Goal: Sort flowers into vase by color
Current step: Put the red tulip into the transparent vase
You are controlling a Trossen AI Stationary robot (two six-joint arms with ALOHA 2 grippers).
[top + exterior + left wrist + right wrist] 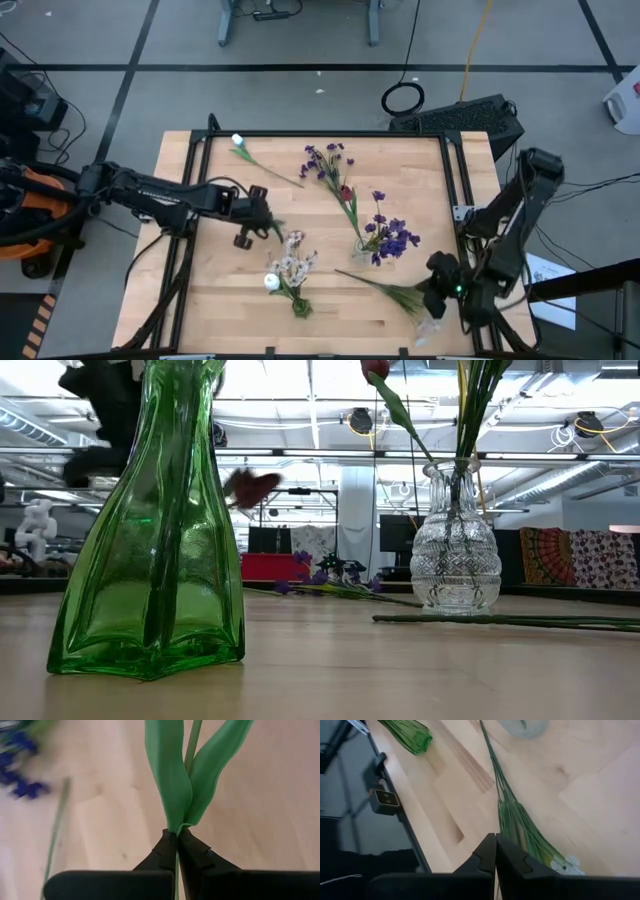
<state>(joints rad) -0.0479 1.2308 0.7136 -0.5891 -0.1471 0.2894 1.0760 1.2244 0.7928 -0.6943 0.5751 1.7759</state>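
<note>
Two arms low over table: left claw point(176, 851) pinching tulip stem point(192, 742); right claw point(495, 851) closed, empty

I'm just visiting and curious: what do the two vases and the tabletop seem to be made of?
The green vase looks like smooth tinted glass: you can see through it and it shines. The clear vase appears to be cut or pressed glass, with a diamond pattern on its round belly; clear plastic can't be ruled out. The tabletop looks like pale matte wood, with visible grain and plank seams.
</note>
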